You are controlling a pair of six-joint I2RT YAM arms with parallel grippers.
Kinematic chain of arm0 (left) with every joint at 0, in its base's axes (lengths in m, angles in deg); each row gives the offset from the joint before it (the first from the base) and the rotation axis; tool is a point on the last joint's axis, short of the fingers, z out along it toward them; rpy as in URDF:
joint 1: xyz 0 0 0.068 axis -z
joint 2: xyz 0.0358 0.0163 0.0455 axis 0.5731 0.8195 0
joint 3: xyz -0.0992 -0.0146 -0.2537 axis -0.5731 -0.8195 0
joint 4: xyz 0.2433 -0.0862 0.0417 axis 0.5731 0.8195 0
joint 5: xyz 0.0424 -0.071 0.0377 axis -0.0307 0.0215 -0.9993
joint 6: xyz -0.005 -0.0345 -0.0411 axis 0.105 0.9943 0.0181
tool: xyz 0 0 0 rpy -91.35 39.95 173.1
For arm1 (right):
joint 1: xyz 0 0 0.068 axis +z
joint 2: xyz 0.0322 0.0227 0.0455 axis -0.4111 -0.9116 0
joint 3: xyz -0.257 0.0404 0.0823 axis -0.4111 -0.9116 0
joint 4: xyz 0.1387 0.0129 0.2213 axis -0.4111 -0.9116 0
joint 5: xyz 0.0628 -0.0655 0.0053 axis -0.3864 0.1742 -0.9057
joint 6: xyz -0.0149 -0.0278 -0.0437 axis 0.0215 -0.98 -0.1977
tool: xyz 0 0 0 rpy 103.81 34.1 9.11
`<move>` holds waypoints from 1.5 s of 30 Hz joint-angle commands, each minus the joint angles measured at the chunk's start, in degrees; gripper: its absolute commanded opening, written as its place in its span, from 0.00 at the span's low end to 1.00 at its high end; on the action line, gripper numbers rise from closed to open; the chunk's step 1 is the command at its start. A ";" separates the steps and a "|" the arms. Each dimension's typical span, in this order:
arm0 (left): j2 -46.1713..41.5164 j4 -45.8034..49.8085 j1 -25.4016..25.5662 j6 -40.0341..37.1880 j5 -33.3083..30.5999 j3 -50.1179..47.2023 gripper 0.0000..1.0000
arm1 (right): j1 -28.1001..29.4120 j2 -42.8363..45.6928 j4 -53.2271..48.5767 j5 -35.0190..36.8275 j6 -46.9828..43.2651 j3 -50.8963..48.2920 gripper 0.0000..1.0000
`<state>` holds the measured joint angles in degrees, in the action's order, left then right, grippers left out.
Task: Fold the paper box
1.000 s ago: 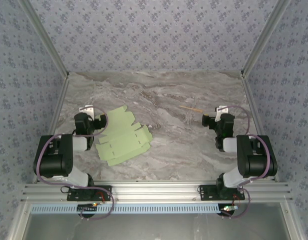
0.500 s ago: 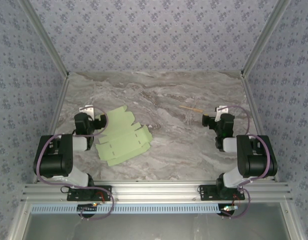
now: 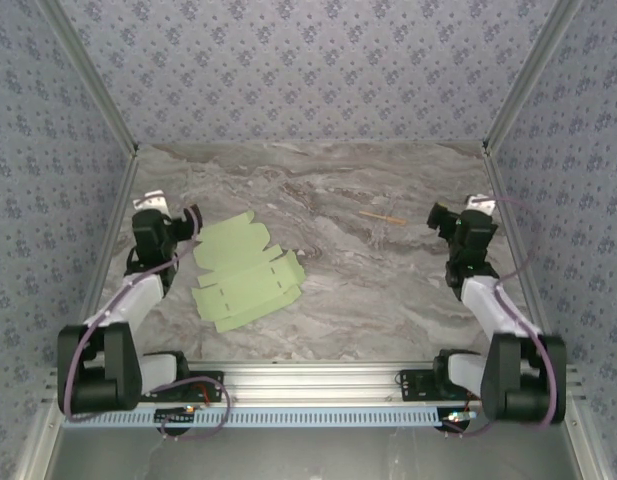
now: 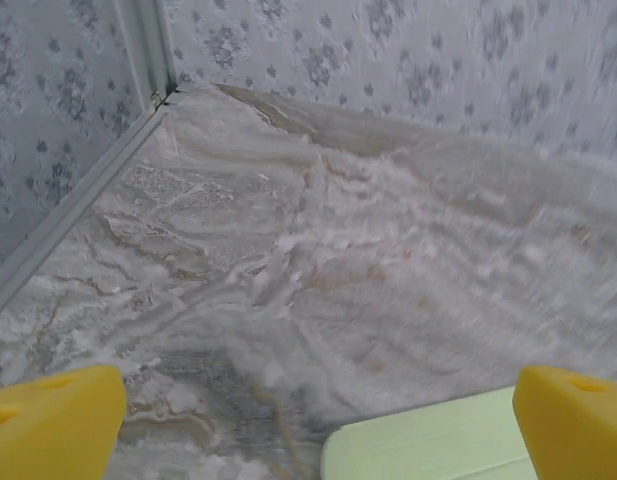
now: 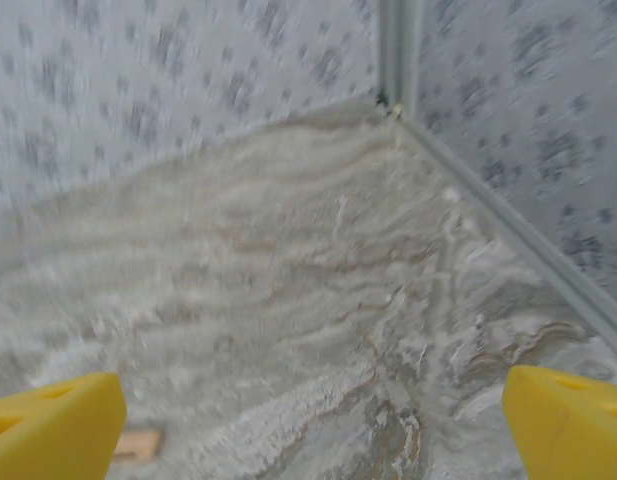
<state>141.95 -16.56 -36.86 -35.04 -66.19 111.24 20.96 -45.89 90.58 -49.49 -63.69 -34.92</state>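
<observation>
Overhead, paper box [image 3: 246, 272] lies whole, unfolded; left wrist catches corner [image 4: 428, 445].

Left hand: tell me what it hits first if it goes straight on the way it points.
Probably the bare marble table: the open left hand tilts down at it, the wallpapered wall beyond. The paper box corner lies low by one finger and might be brushed first; depth is unclear.

Left arm [image 3: 128, 300], right arm [image 3: 493, 305] extended forward; left fingers [image 4: 48, 420], right fingers [image 5: 573, 420] wide apart.
</observation>
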 commanded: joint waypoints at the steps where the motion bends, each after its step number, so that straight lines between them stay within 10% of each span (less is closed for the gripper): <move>1: -2.37 16.97 0.11 14.69 5.58 4.52 0.96 | 3.99 4.92 -15.26 -5.20 7.71 2.39 0.99; 8: -5.65 23.02 14.15 17.51 8.38 1.08 0.94 | 39.32 -4.27 -26.44 -9.70 5.42 11.18 0.99; 13: -2.77 27.46 17.96 16.12 7.21 2.82 0.94 | 51.73 -20.55 -28.32 -13.73 5.74 19.65 0.92; 23: 0.02 26.82 19.73 14.83 6.43 6.02 0.95 | 49.74 -36.61 -19.16 -26.31 7.17 26.17 0.64; 35: -1.91 25.99 20.24 14.30 3.83 8.39 0.96 | 45.13 -38.55 -20.51 -26.13 -1.17 29.99 0.00; 40: -6.29 17.42 20.17 9.59 6.96 9.56 0.96 | 36.53 -28.14 -25.92 -36.29 -14.72 29.71 0.00; 45: -4.84 9.87 20.75 -3.63 26.03 15.56 0.91 | 27.24 -20.60 -38.33 -50.51 -28.84 34.82 0.00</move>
<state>136.79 0.66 -16.92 -28.96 -52.38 121.78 51.21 -70.18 61.44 -88.44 -80.74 -3.80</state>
